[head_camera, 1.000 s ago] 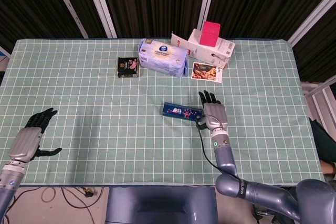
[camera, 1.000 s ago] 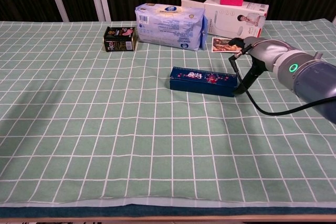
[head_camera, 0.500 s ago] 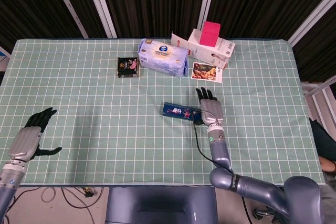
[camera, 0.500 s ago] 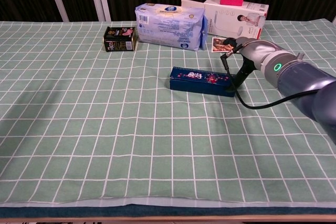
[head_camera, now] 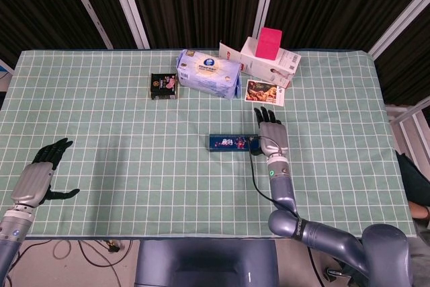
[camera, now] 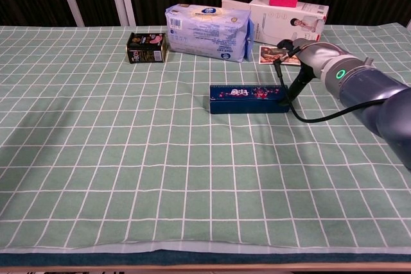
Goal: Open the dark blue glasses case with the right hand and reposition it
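Your right hand (head_camera: 271, 136) lies flat with its fingers stretched toward the far edge, at the right end of the case (head_camera: 233, 142). In the chest view it touches that end, with the thumb down against the case's corner. The hand does not grip the case; the fingers are extended and holding nothing.

The case lies closed on the table (head_camera: 134, 166), a little right of centre, its long side roughly parallel to the near edge. Its lid shows a small coloured print on dark blue.

Your left hand (head_camera: 37, 176) rests near the near-left corner, well apart from everything else. Its fingers are spread toward the far edge, the thumb is out to the side, and the hand is empty.

Along the far edge, from left to right, sit a small dark tin (head_camera: 163, 86), a blue-and-white tissue pack (head_camera: 208, 73), and a white box (head_camera: 267, 62) with a pink block (head_camera: 268, 43) on top. The tin and the pack are near each other, and the pack lies just beside the box. A picture card (head_camera: 264, 92) lies flat just in front of the box, between it and your right hand's fingertips.

A black cable (camera: 308, 117) runs from the right wrist and loops on the cloth beside the case's right end.
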`<state>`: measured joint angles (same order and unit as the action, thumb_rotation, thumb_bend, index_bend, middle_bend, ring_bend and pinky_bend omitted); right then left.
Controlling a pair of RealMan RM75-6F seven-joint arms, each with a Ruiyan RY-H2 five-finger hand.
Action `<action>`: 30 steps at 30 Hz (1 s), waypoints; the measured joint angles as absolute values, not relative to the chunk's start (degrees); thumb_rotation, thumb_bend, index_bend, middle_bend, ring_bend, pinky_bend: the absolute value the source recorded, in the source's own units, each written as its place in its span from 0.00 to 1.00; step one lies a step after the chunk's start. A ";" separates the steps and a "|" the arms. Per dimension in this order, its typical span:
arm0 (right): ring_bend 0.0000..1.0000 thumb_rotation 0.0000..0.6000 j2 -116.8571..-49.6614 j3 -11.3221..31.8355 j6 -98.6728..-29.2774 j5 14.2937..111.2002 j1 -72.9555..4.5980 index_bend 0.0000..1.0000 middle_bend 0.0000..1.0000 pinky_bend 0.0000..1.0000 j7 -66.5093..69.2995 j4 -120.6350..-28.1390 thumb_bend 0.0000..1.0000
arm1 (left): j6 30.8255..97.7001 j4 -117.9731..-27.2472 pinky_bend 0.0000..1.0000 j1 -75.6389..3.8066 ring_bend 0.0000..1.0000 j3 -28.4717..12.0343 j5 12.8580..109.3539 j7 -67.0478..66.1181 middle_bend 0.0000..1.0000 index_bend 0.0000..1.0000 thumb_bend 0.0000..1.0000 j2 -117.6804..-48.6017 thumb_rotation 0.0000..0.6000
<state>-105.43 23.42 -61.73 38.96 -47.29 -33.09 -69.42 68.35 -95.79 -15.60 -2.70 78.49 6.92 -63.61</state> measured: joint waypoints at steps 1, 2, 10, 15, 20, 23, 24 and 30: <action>0.00 1.00 -105.42 23.42 -61.77 38.89 -47.28 0.00 0.00 0.24 -33.09 -69.55 0.12 | 68.29 -95.82 0.00 -15.61 0.00 -2.70 78.46 6.94 0.00 0.00 0.01 -63.59 1.00; 0.00 1.00 -105.41 23.41 -61.81 38.83 -47.26 0.00 0.00 0.24 -33.10 -69.70 0.12 | 68.25 -95.85 0.00 -15.62 0.00 -2.70 78.41 6.96 0.00 0.00 0.01 -63.57 1.00; 0.00 1.00 -104.27 22.80 -62.43 39.04 -46.64 0.02 0.00 0.24 -33.23 -75.03 0.23 | 67.96 -96.41 0.00 -15.61 0.00 -2.69 78.20 7.60 0.00 0.00 0.01 -63.28 1.00; 0.00 1.00 -102.75 22.83 -62.40 36.59 -47.24 0.08 0.00 0.24 -36.34 -79.77 0.23 | 68.01 -96.54 0.00 -15.56 0.00 -2.60 78.43 7.89 0.00 0.00 0.01 -63.09 1.00; 0.00 1.00 -101.81 23.16 -62.06 32.63 -49.10 0.12 0.00 0.24 -40.44 -81.65 0.23 | 67.77 -96.60 0.00 -15.62 0.00 -2.69 78.16 8.23 0.00 0.00 0.01 -62.90 1.00; 0.00 1.00 -101.45 22.99 -61.55 30.24 -50.22 0.16 0.00 0.24 -42.74 -81.94 0.25 | 67.49 -96.73 0.00 -15.68 0.00 -2.69 78.00 8.43 0.00 0.00 0.01 -62.80 1.00; 0.00 1.00 -101.34 22.93 -61.35 29.12 -50.67 0.17 0.00 0.24 -43.56 -81.97 0.28 | 67.41 -96.76 0.00 -15.69 0.00 -2.68 77.93 8.46 0.00 0.00 0.01 -62.79 1.00; 0.00 1.00 -101.80 23.09 -60.66 25.21 -53.56 0.20 0.00 0.24 -45.78 -81.02 0.31 | 66.67 -96.93 0.00 -15.83 0.00 -2.73 77.28 8.97 0.00 0.00 0.01 -62.67 1.00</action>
